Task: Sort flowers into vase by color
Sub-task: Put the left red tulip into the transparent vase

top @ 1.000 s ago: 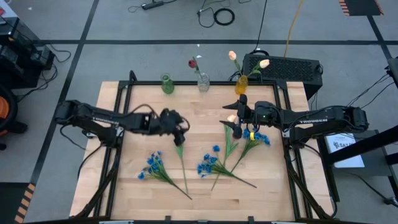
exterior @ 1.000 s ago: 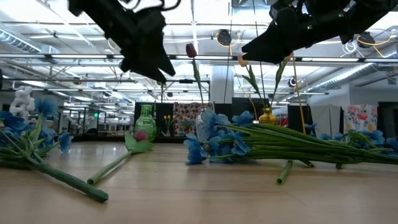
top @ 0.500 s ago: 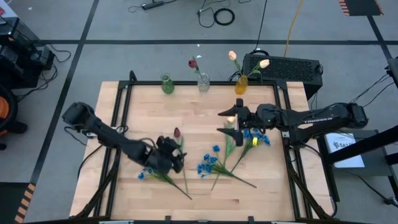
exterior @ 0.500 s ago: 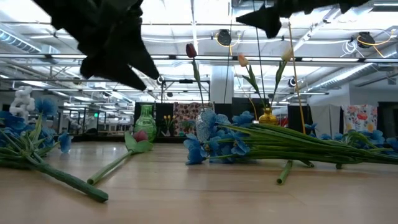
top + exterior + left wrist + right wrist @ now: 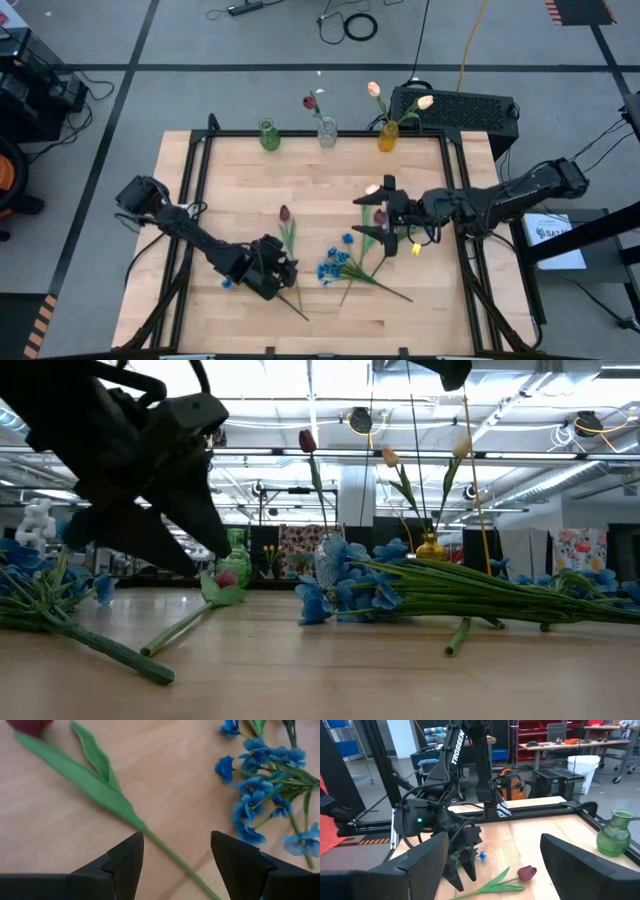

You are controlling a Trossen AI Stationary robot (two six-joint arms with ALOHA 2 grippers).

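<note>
Task is approx. half done, judging from the table. At the far edge stand three vases. Clear vase (image 5: 327, 134) in the middle holds one dark red tulip (image 5: 310, 101). Yellow vase (image 5: 388, 137), right of the clear vase, holds two cream tulips (image 5: 374, 89). Green vase (image 5: 269, 136), left of the clear vase, is empty.

Still to sort, all lying nearer the front than the clear vase: a red tulip (image 5: 285, 214) with a long stem, a blue bunch (image 5: 334, 263) and more stems under the right arm; another blue bunch is partly hidden by the left arm.

Left gripper (image 5: 175, 851) is low over the lying tulip's stem, fingers apart on both sides, not yet clamped. Right gripper (image 5: 372, 213) hovers w/ jaws wide apart, holding nothing.
</note>
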